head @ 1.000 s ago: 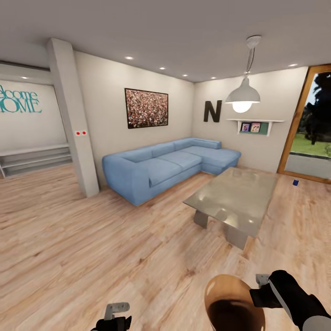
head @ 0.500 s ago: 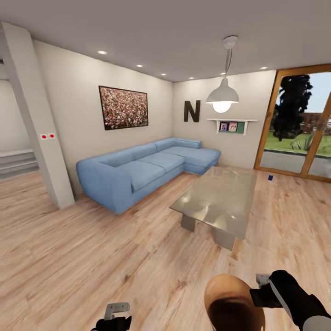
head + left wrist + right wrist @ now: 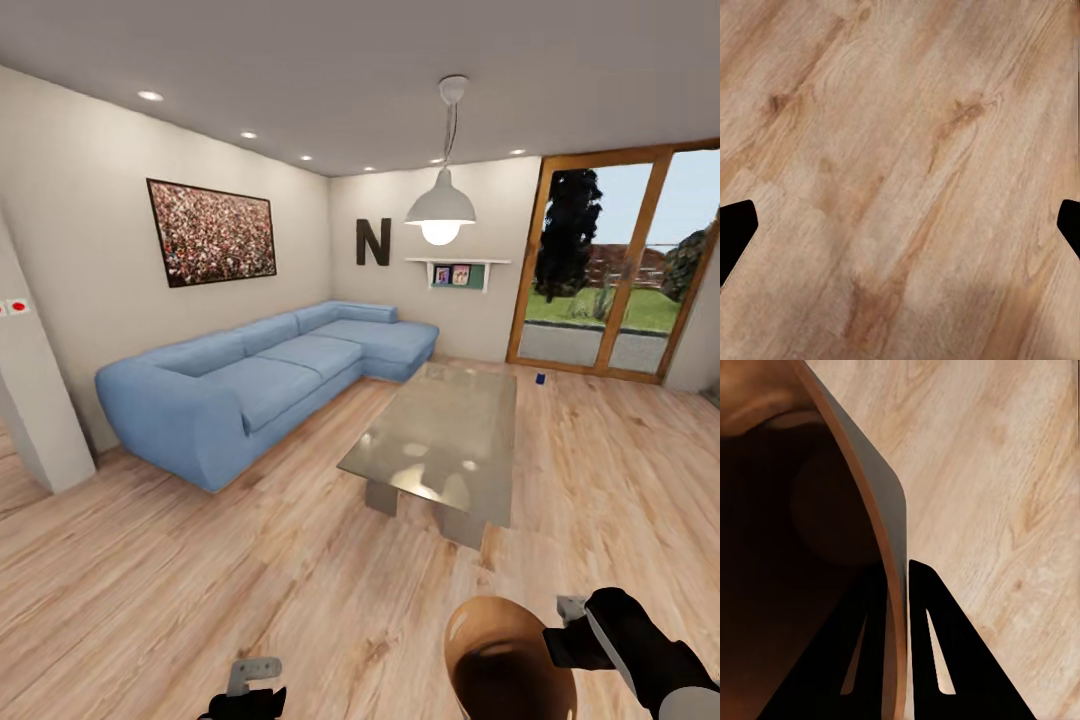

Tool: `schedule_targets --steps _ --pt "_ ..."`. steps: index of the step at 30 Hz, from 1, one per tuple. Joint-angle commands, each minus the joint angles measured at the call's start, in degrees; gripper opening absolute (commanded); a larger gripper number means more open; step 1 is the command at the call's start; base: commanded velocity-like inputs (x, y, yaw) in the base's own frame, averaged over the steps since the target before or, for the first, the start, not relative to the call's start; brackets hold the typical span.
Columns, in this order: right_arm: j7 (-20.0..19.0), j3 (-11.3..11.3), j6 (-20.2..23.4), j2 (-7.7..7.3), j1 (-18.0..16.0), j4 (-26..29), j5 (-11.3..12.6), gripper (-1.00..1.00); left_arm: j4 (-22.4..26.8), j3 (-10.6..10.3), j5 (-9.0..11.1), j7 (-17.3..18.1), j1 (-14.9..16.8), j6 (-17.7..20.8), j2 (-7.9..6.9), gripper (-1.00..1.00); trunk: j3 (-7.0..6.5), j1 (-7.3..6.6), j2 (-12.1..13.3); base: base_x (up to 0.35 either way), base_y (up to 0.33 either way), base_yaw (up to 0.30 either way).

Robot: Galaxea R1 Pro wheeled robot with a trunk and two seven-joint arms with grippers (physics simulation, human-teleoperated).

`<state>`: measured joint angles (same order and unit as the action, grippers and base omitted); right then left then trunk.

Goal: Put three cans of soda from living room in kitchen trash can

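- One soda can (image 3: 540,379) is all you can see from the head view: the dark blue one, standing on the wood floor (image 3: 200,590) beyond the far end of the glass coffee table (image 3: 440,440), just in front of the glazed patio door (image 3: 600,290). The two orange cans are not visible from here.
- Left of the table runs the long blue sofa (image 3: 250,380); nothing lies on its cushions that you can make out, and the table's glass top carries no can either.
- Your left hand (image 3: 250,690) hangs low, well short of the table. In its wrist view the two dark fingertips (image 3: 735,232) sit far apart with bare floorboards between them, so it is spread wide and holds nothing.
- Expect the blue can to be light, stiff and smooth-sided, so it could tip or roll if nudged. Taking it across the middle of its body with that free hand looks safest; it is too small here to judge more.
- Nearer than the table's near end, at your right, the trash can (image 3: 505,655) is carried tilted, its glossy copper-brown mouth toward you. What shows of its inside looks empty, though the bottom is dark.
- Your right hand (image 3: 896,585) is clamped on the bin's rim, one finger inside the wall and one outside. The thin, slick rim may let the bin swing or slip.
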<state>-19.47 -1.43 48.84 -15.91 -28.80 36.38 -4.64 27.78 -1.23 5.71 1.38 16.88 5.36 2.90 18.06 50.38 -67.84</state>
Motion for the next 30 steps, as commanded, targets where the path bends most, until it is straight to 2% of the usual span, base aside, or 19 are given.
schedule_targets --steps 1,7,11,19,30 --pt "-0.39 -0.06 0.15 0.00 -0.03 0.01 0.93 -1.00 0.00 0.00 0.00 -0.01 0.00 0.00 0.00 1.00 -0.01 0.00 0.00 0.329 0.165 -0.286" --pt "-0.39 -0.24 0.17 -0.06 -0.03 0.01 0.94 -1.00 0.01 -0.03 0.00 0.01 0.00 -0.11 0.00 1.00 -0.01 0.00 0.00 0.323 0.158 -0.286" --pt "-0.39 -0.37 0.17 -0.08 -0.03 0.01 0.96 -1.00 0.03 -0.08 -0.01 0.02 0.00 -2.31 -0.07 1.00 -0.01 0.00 0.00 0.249 0.120 -0.286" --pt "-0.39 -0.46 0.16 -0.08 -0.03 0.01 1.02 -1.00 0.05 -0.07 0.01 0.02 0.00 -3.37 -0.09 1.00 -0.01 0.00 0.00 0.215 0.104 -0.286" --pt "-0.41 -0.67 0.20 -0.08 -0.03 0.01 1.03 -1.00 0.40 -0.09 0.09 0.36 0.00 -3.58 -0.16 1.00 -0.01 0.00 0.00 0.048 0.016 -0.286"
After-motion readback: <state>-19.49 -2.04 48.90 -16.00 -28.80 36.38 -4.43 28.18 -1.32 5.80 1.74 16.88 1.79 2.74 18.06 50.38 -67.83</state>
